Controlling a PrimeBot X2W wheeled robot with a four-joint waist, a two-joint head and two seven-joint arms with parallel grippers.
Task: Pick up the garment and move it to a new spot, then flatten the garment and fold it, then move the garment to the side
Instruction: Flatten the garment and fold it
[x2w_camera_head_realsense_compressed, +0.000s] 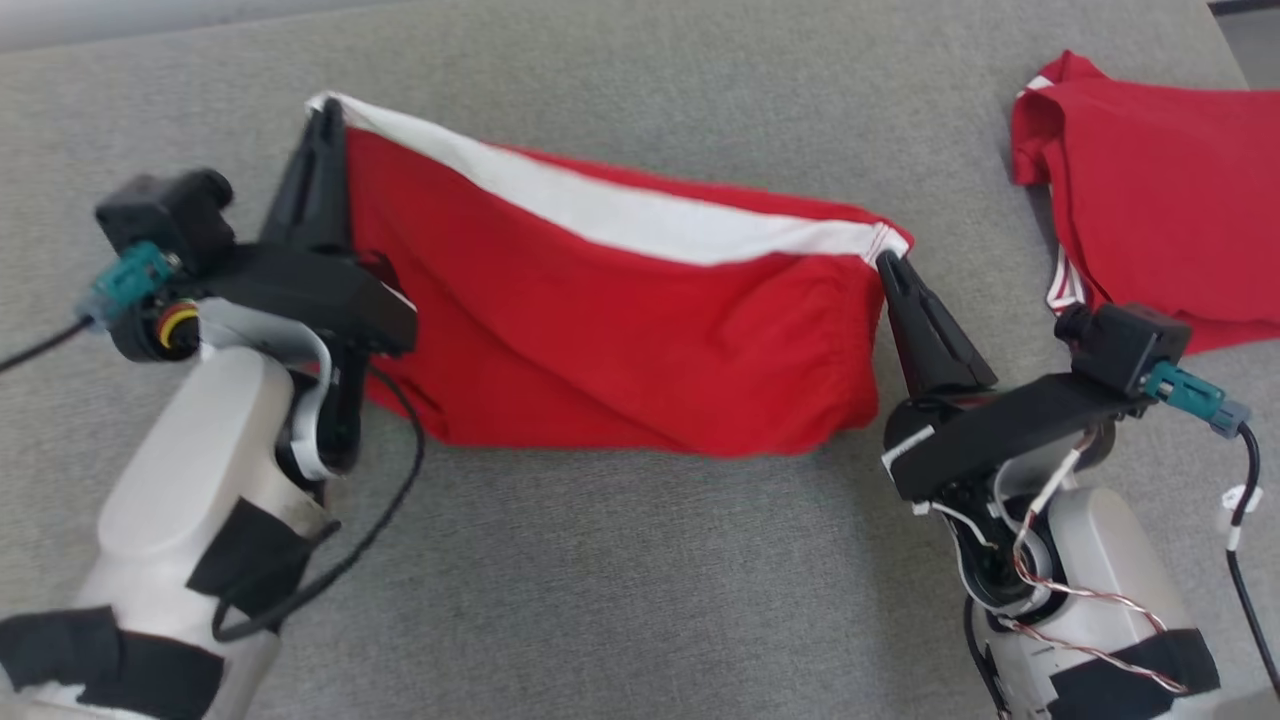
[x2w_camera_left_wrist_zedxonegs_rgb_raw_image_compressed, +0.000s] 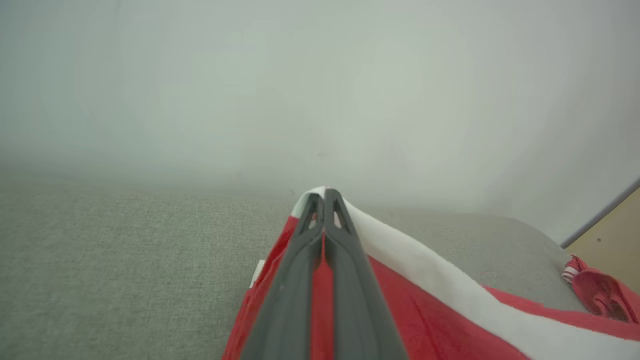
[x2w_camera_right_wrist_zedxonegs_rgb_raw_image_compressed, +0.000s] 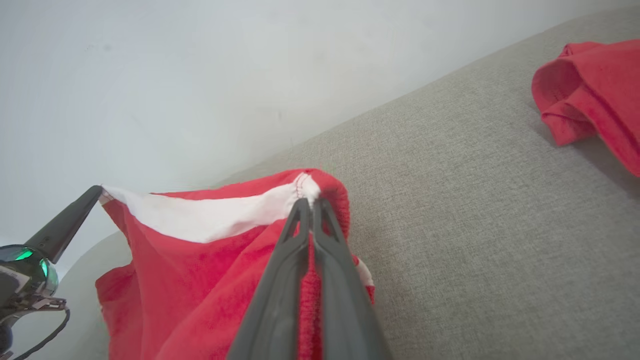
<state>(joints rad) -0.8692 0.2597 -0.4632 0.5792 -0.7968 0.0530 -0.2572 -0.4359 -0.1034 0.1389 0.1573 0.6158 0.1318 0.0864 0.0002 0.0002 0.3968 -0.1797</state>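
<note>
The red cloth garment with a white band along one edge (x2w_camera_head_realsense_compressed: 620, 330) hangs stretched between the two arms above the grey woven-fabric surface (x2w_camera_head_realsense_compressed: 640, 580), a little left of the middle in the head view. The left tool (x2w_camera_head_realsense_compressed: 325, 112) has its fingers pressed together, pinching the corner where the white band ends. The right tool (x2w_camera_head_realsense_compressed: 886, 262) is likewise closed on the opposite, stitched corner of that band.

In the left wrist view the left tool (x2w_camera_left_wrist_zedxonegs_rgb_raw_image_compressed: 325, 194) shows a thin strip of red cloth caught between its fingers. The garment (x2w_camera_left_wrist_zedxonegs_rgb_raw_image_compressed: 430, 310) runs out of the picture at the bottom and right. In the right wrist view the right tool (x2w_camera_right_wrist_zedxonegs_rgb_raw_image_compressed: 311, 204) grips just under the stitched seam, and the garment (x2w_camera_right_wrist_zedxonegs_rgb_raw_image_compressed: 200, 260) is cut off by the lower edge. The other arm's tool tip (x2w_camera_right_wrist_zedxonegs_rgb_raw_image_compressed: 92, 195) meets the far corner there.

Whether the garment's lower fold rests on the surface or hangs just clear of it cannot be told. Its shape, sleeves or legs are lost in the folds.

A second red garment with striped trim (x2w_camera_head_realsense_compressed: 1160, 200) lies well apart at the far right, cut off by the frame.
</note>
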